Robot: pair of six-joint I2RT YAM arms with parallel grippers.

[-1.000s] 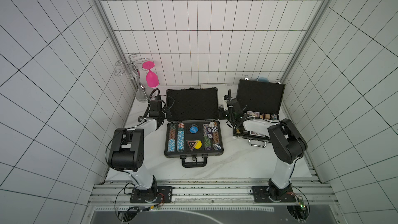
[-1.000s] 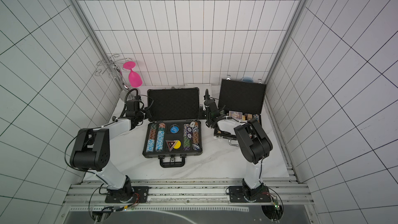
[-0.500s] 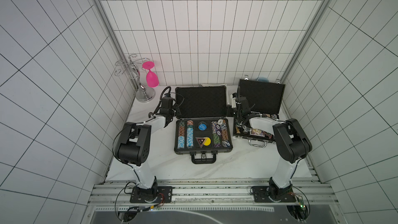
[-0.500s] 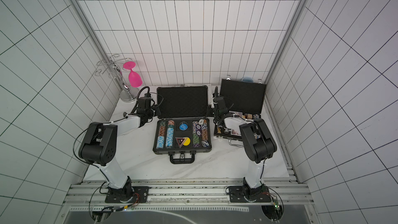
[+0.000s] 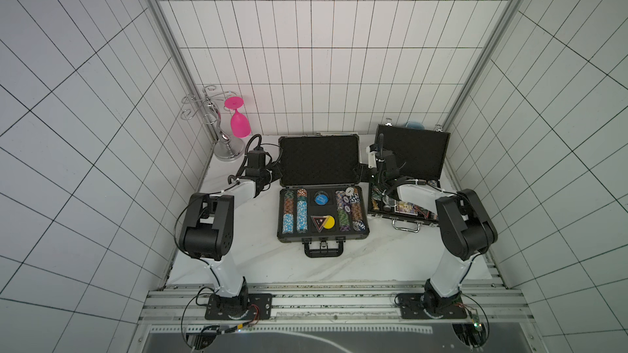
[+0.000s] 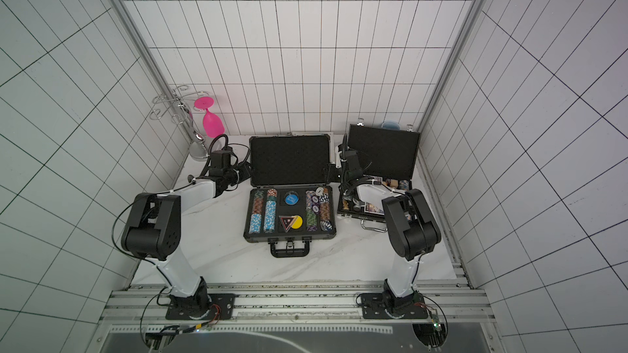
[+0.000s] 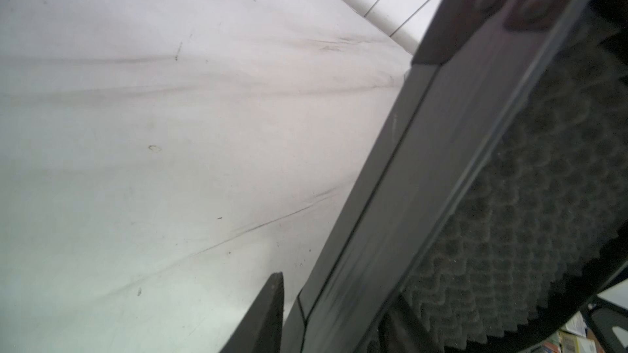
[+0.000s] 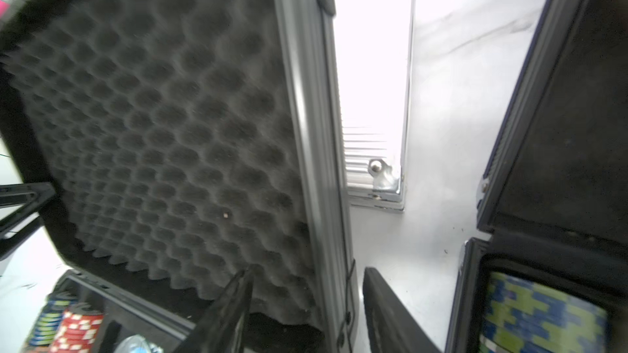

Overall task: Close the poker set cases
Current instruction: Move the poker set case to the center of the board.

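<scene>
The dark grey case (image 5: 323, 236) lies open in the middle of the white marbled worktop (image 5: 272, 266), its lid (image 5: 319, 161) standing almost upright at the far side. The lid holds black egg-crate foam inside a smooth metal frame with rounded corner caps. In the base, round striped chips (image 5: 299, 212) lie in straight rows beside a blue disc (image 5: 320, 197); a black loop handle (image 5: 323, 249) is on the near wall.

The left tool (image 5: 273, 176) is at the left edge of this lid. In the left wrist view one thin dark finger (image 7: 268, 314) stands just beside the frame, a narrow strip of worktop between them; the other shows only dimly against the foam. The jaws are moderately apart around the edge and do not press it.

The right tool (image 8: 308, 271) is at the right edge of the same lid: its two pointed fingers stand apart, one before the foam, one outside the frame, holding nothing.

The black case (image 5: 404, 223) is open just to the right, with flat dark lining in its raised lid. The ribbed silver case (image 8: 373, 168) with a shiny corner lies behind the grey lid. A pink glass (image 5: 239, 123) hangs upside down on a curly chrome rack (image 5: 217, 130) in the far left corner
</scene>
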